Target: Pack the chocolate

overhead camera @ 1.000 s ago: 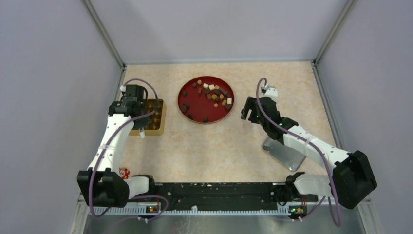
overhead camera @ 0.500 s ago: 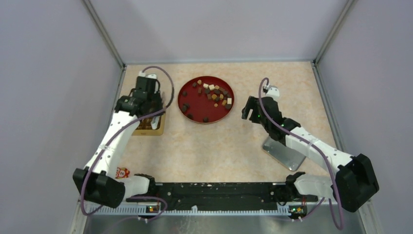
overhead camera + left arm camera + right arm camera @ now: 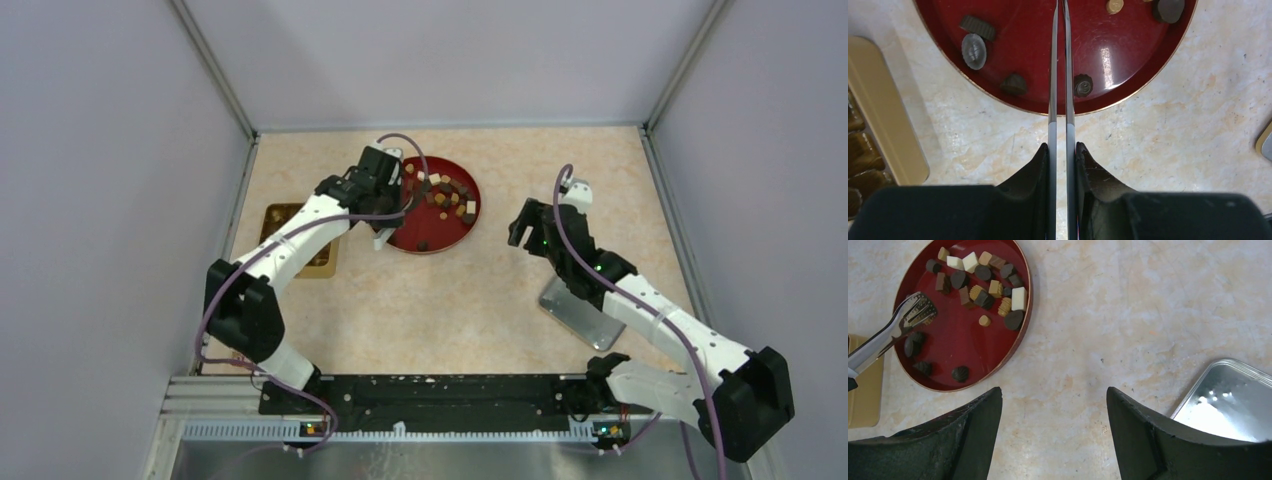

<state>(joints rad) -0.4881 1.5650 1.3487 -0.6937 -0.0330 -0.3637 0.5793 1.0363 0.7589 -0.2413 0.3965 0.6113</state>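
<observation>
The chocolate (image 3: 445, 195) is a scatter of small dark, tan and white pieces on a round red plate (image 3: 455, 232) at the far middle of the table (image 3: 450, 300). Most pieces cluster on the far right part of the plate, and a few dark ones lie loose along its near left part. Metal tongs (image 3: 913, 317) reach over the plate from its near left side, their ridged tip low above a dark piece on the left part. I cannot tell whether the tip touches it. The two blades sit almost together with only a thin slit between them and nothing visible in it. The left gripper (image 3: 1060, 150) pinches the tongs by their white handle section, its fingers pressed against both blades. The right gripper (image 3: 1054, 395) is spread wide with nothing in it, above bare table right of the plate. A gold box (image 3: 275, 218) with compartments lies left of the plate, partly under the left arm. A shiny metal tin (image 3: 1228, 395) lies to the near right, under the right arm.
</observation>
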